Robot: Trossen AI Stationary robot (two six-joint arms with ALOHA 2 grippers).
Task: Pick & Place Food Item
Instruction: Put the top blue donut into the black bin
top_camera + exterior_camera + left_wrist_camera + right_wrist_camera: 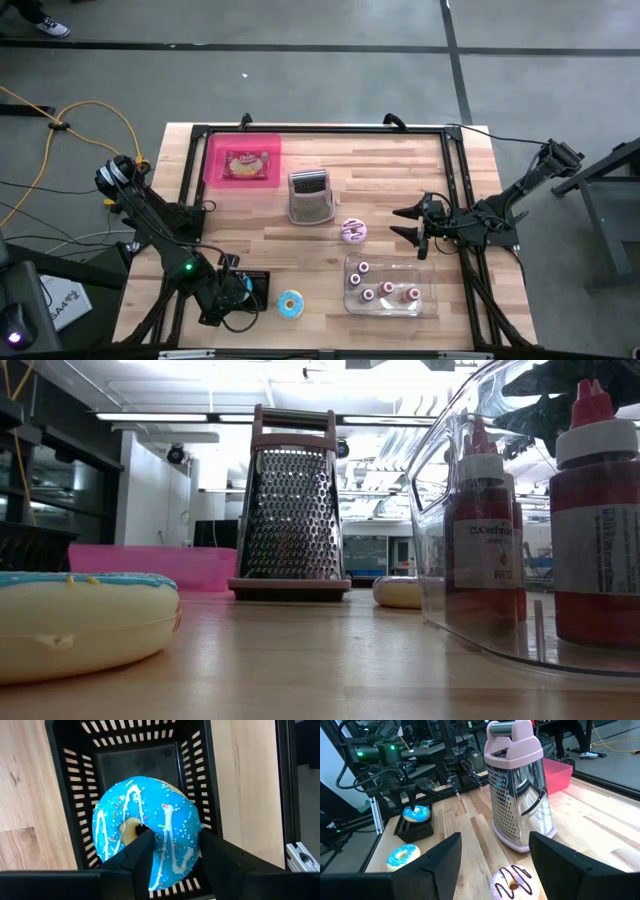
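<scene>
Two blue doughnuts showed in the right wrist view: one (403,856) on the table, one (415,813) between the left gripper's (172,851) parted fingers over the black basket (80,795). The right gripper (408,224) waited open mid-table.

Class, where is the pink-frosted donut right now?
High view: the pink-frosted donut lies mid-table, between the grater and the clear tray, left of the right claw.
</scene>
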